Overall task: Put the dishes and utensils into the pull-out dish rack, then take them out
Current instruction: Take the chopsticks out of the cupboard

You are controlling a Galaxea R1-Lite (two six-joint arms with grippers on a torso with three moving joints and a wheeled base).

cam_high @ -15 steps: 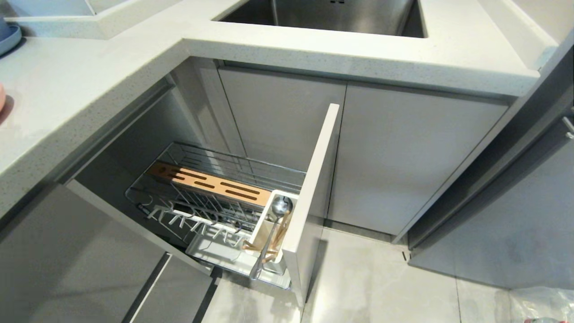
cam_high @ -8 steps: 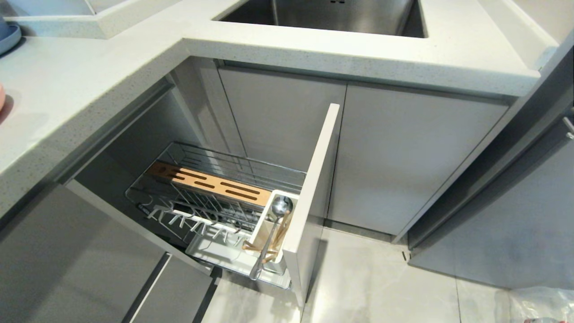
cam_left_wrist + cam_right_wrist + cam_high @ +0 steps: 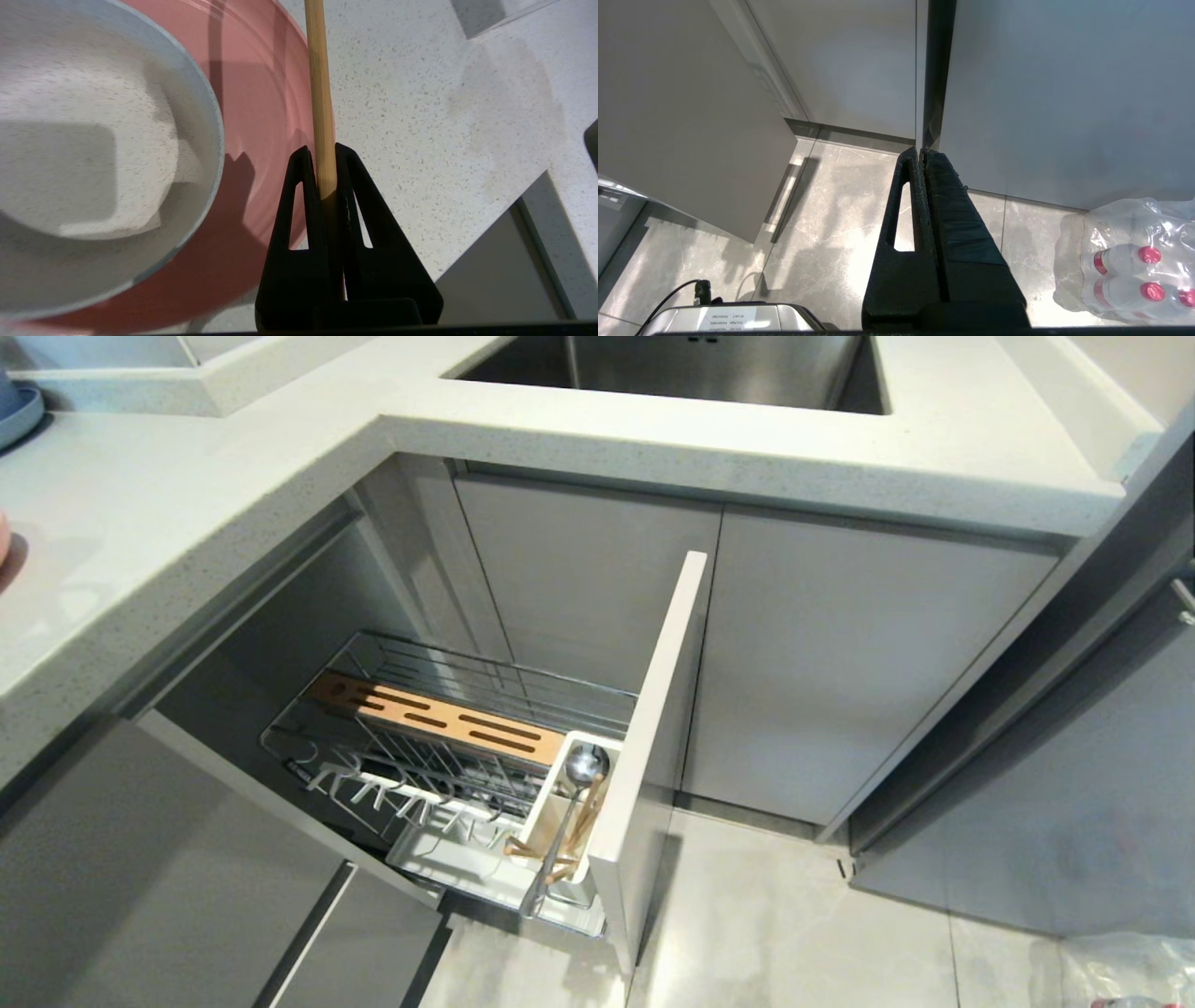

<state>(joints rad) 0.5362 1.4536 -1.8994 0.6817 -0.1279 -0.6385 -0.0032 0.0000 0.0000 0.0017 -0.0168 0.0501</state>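
In the left wrist view my left gripper (image 3: 320, 151) is shut on a light wooden chopstick (image 3: 317, 84), above the speckled counter. Beside it the cream-white bowl (image 3: 93, 140) rests on a pink plate (image 3: 266, 93). The left gripper itself is outside the head view. That view shows the pull-out dish rack (image 3: 373, 658) drawn out from its pale grey cabinet front (image 3: 653, 728). The metal spoon (image 3: 569, 812) and light wooden chopstick ends (image 3: 586, 823) stand in its white utensil cup (image 3: 546, 803). My right gripper (image 3: 921, 150) hangs shut and empty over the floor.
The steel sink (image 3: 672, 369) is set in the counter (image 3: 187, 523) above the rack. A blue plate (image 3: 19, 415) and the pink plate's edge (image 3: 3, 537) show at the counter's far left. A wrapped pack of water bottles (image 3: 1125, 261) lies on the floor tiles.
The rack and its contents have not moved in the head view. Only a faint shadow on the counter at the far left has shifted.
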